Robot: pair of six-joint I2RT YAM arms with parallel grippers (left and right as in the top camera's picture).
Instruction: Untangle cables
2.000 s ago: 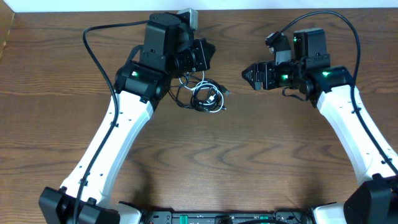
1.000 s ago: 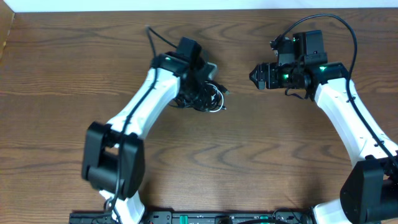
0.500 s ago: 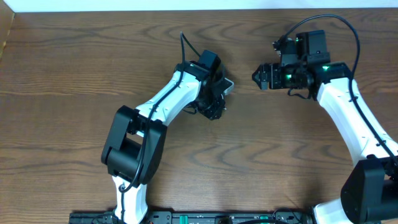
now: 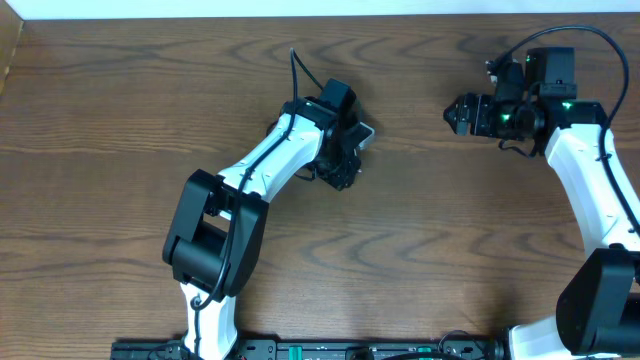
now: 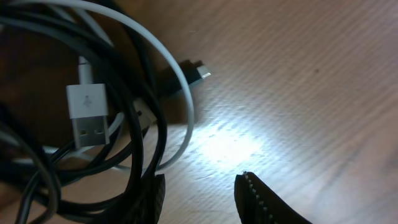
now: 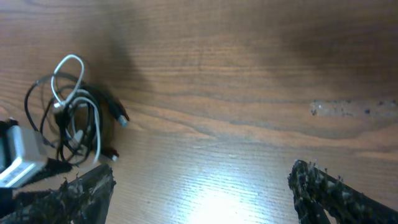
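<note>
The black and white cables (image 5: 118, 106) lie as one intertwined coil on the wooden table. In the left wrist view a white USB plug (image 5: 87, 116) and a small black plug (image 5: 195, 71) show. My left gripper (image 5: 202, 196) is open, low over the table, and its left finger touches the black loops. In the overhead view it (image 4: 343, 172) covers most of the coil. My right gripper (image 4: 458, 112) is open and empty, well to the right of the coil. The right wrist view shows the coil (image 6: 71, 121) far left of its fingers (image 6: 202, 193).
The table top (image 4: 450, 230) is dark wood grain. A thicker black arm wire (image 4: 297, 66) sticks up behind the left wrist. The table's far edge (image 4: 320, 15) runs along the top, with a white wall beyond.
My left arm has folded and come down on the coil, now hiding it from above. My right gripper has drawn back to the right, away from the coil.
</note>
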